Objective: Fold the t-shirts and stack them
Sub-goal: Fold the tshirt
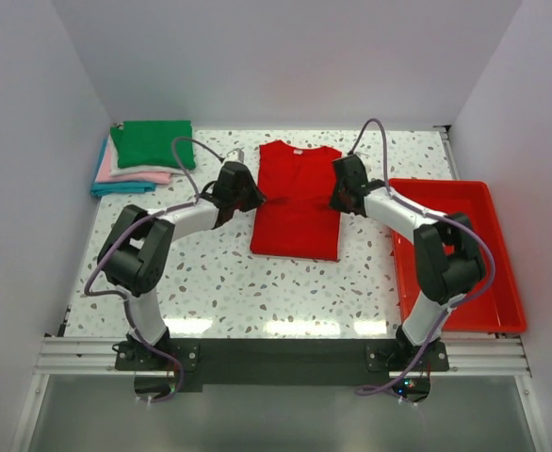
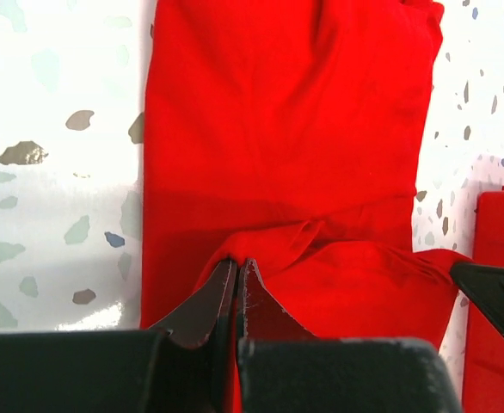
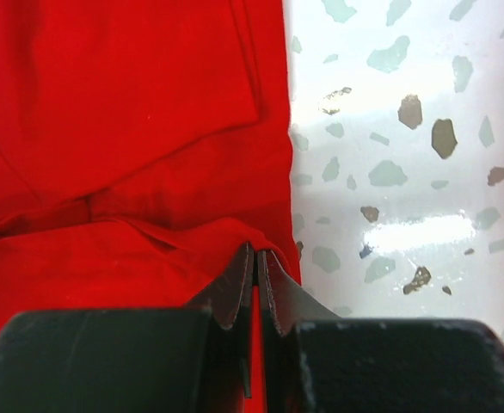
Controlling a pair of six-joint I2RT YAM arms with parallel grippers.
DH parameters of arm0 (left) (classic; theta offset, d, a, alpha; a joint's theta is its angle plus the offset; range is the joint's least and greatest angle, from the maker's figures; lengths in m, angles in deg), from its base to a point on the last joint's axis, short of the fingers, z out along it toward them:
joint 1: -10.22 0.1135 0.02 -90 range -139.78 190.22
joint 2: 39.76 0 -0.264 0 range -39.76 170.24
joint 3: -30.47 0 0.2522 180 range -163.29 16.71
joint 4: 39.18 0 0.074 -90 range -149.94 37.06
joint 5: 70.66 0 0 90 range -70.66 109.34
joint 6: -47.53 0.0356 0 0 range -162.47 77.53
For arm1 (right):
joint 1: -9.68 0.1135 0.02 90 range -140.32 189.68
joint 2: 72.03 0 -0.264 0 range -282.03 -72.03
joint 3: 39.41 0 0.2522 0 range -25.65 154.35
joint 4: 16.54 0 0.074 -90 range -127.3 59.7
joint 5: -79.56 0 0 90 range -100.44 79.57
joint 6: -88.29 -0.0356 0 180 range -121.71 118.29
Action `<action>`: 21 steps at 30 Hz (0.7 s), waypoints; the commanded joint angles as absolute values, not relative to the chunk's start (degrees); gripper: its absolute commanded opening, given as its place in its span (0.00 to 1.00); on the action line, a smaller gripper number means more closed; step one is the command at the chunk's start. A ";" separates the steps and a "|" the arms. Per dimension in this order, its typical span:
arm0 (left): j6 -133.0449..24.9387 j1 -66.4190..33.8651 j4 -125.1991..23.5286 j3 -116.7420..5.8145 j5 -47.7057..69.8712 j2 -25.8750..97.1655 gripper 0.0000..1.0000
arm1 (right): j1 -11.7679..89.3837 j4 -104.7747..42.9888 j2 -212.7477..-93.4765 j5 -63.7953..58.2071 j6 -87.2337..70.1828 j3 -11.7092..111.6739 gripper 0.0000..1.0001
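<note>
A bright red t-shirt lies on the speckled table, its sides folded in to a long rectangle, collar toward the back. My left gripper is shut on the shirt's left edge; in the left wrist view the closed tips pinch a raised fold of red cloth. My right gripper is shut on the right edge; in the right wrist view its tips pinch the cloth at its border. A stack of folded shirts, green on top over pink, white and blue, sits at the back left.
A rigid red plastic tray stands at the right side of the table, close to the right arm; its corner shows in the left wrist view. White walls enclose the table on three sides.
</note>
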State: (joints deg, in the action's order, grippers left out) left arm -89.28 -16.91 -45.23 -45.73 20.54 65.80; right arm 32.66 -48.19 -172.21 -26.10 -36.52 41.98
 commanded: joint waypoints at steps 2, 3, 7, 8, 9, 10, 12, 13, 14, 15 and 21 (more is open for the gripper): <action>-87.65 -15.09 -41.25 -48.33 17.68 67.11 0.00 | 31.22 -44.80 -174.86 -22.48 -35.11 45.01 0.00; -87.48 -14.92 -41.16 -48.68 17.41 67.46 0.01 | 30.87 -44.89 -175.39 -21.95 -34.76 45.71 0.01; -85.89 -13.16 -38.98 -47.73 15.13 66.43 0.38 | 30.07 -47.43 -177.50 -20.01 -32.65 49.49 0.47; -85.28 -12.46 -38.18 -46.76 15.21 65.37 0.54 | 30.07 -48.74 -177.15 -20.45 -32.30 50.19 0.64; -84.93 -12.11 -37.48 -45.71 15.39 64.14 0.59 | 30.16 -49.28 -175.84 -21.15 -31.77 50.28 0.70; -84.32 -11.84 -37.82 -44.39 16.43 61.69 0.61 | 30.07 -49.98 -174.96 -21.85 -31.68 50.02 0.73; -84.13 -11.84 -39.31 -43.42 17.75 59.57 0.62 | 30.33 -50.77 -171.81 -23.43 -31.68 49.06 0.73; -84.48 -12.10 -39.92 -41.58 18.02 57.47 0.62 | 30.77 -51.56 -170.74 -23.36 -31.94 48.45 0.72; -85.01 -13.15 -39.84 -40.44 18.37 56.40 0.57 | 31.47 -51.74 -169.43 -23.44 -32.38 46.53 0.70; -84.93 -14.20 -39.93 -39.47 19.25 55.35 0.55 | 32.35 -51.66 -168.28 -23.96 -33.25 45.38 0.64; -84.83 -22.82 -42.14 -39.54 24.62 56.65 0.26 | 39.92 -46.92 -167.47 -22.58 -36.60 41.84 0.44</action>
State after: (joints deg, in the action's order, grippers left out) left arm -85.61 -19.93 -42.63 -39.22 22.28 55.66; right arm 37.87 -49.98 -166.84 -23.36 -34.68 42.31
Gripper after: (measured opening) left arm 0.307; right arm 0.466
